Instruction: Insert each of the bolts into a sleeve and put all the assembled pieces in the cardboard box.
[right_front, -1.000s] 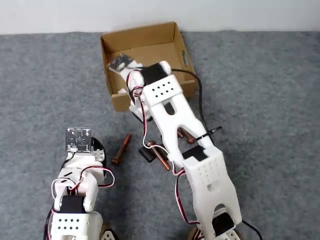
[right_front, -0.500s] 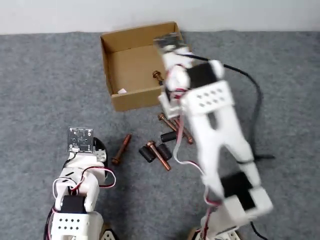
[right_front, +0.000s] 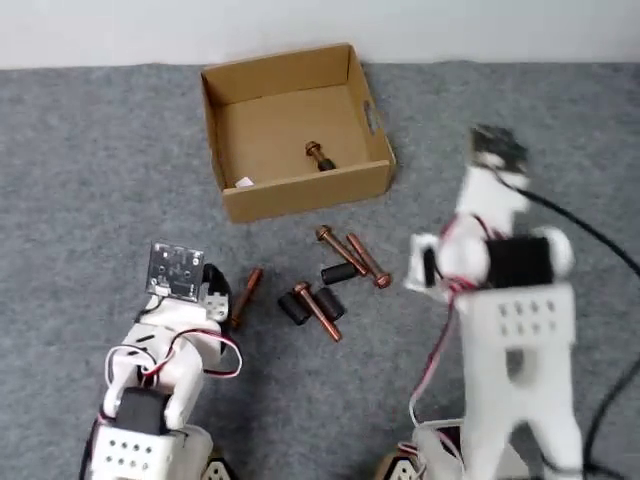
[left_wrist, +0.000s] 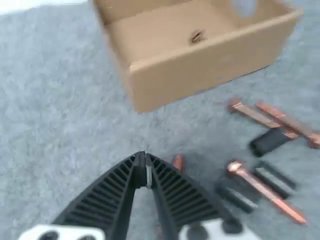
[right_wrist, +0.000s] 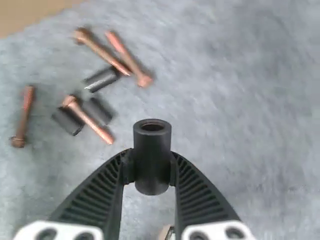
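While the right gripper (right_wrist: 151, 167) clamps a black sleeve (right_wrist: 151, 145) out in front of the cardboard box (right_front: 300, 196), long axis crossing the fingers, open bore toward the wrist camera, the left gripper (left_wrist: 141, 170) hangs pinched shut and empty, also before that box.

Left arm (right_front: 160, 370) low; right arm (right_front: 505, 330) raised
Left gripper (left_wrist: 143, 167) closed, empty; right gripper (right_wrist: 150, 167) clamped on a sleeve (right_wrist: 151, 142)

Grey carpeted table (right_front: 90, 150), white wall (right_front: 320, 30) behind
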